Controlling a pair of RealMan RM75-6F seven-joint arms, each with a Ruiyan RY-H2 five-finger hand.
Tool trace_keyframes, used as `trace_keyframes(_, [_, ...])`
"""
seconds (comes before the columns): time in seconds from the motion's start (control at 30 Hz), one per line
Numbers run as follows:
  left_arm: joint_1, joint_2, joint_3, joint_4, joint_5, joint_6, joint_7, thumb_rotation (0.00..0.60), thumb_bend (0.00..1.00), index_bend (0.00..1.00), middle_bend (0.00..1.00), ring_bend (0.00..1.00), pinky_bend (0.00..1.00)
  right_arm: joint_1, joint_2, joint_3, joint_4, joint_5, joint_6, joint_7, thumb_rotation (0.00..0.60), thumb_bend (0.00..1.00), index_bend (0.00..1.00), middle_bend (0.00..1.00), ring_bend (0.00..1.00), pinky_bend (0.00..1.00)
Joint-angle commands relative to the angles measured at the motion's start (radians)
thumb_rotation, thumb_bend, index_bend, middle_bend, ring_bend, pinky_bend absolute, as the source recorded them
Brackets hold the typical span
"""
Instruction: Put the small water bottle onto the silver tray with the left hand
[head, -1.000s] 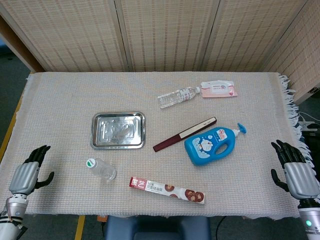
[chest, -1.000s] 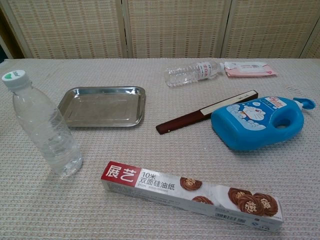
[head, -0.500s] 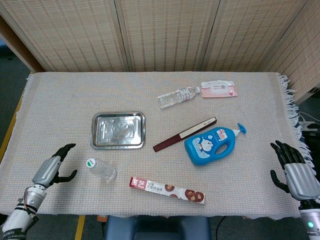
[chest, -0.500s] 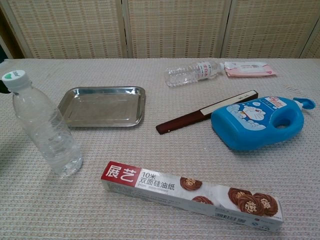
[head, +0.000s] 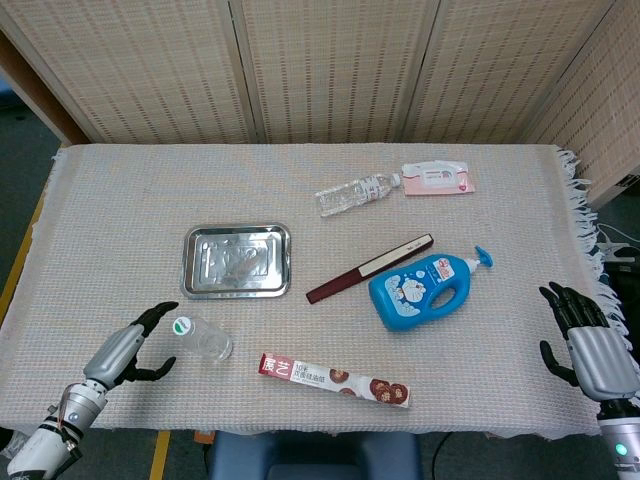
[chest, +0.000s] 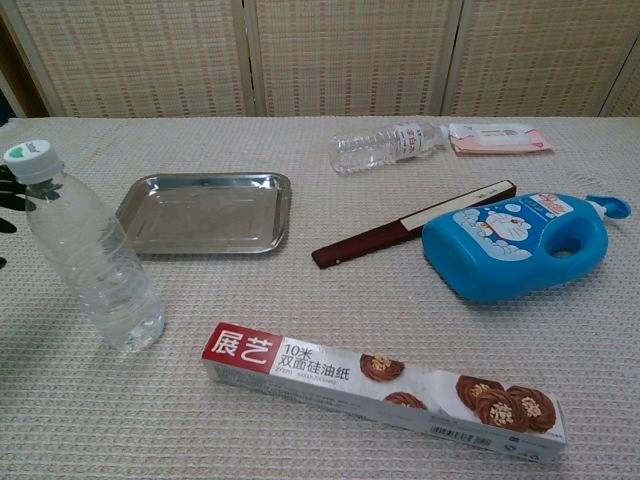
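The small water bottle (head: 202, 338) (chest: 88, 252) stands upright near the table's front left, clear with a white and green cap. Behind it lies the silver tray (head: 237, 261) (chest: 207, 212), with nothing on it. My left hand (head: 132, 345) is open just left of the bottle, fingers spread toward it and a small gap between them; the chest view shows only dark fingertips (chest: 10, 190) at the left edge. My right hand (head: 590, 338) hangs open above the table, just inside its right edge.
A second, larger water bottle (head: 354, 193) lies at the back beside a pink packet (head: 437, 179). A dark folded fan (head: 369, 268), a blue detergent bottle (head: 426, 291) and a long baking-paper box (head: 333, 379) occupy the middle and front.
My left hand has moved right from the table's left edge to just beside the small bottle. The right hand and all objects stayed put.
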Motion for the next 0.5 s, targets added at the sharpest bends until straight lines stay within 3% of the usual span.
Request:
trace_keyframes(0.03, [-0.004,-0.015,0.008,-0.007,-0.001,0.001,0.001,0.600,0.40,0.00,0.00,0.00,0.10,0.001,0.001,0.000,-0.001,0.000,-0.001,0.001,0.600,0.25,0.00,0.00,0.00,0.09])
trace_keyframes(0.5, [-0.031,-0.222,-0.001,0.085,-0.065,0.056,0.060,0.600,0.40,0.00,0.00,0.00,0.10,0.007,0.003,-0.003,-0.003,0.004,-0.015,-0.004,0.600,0.25,0.00,0.00,0.00,0.09])
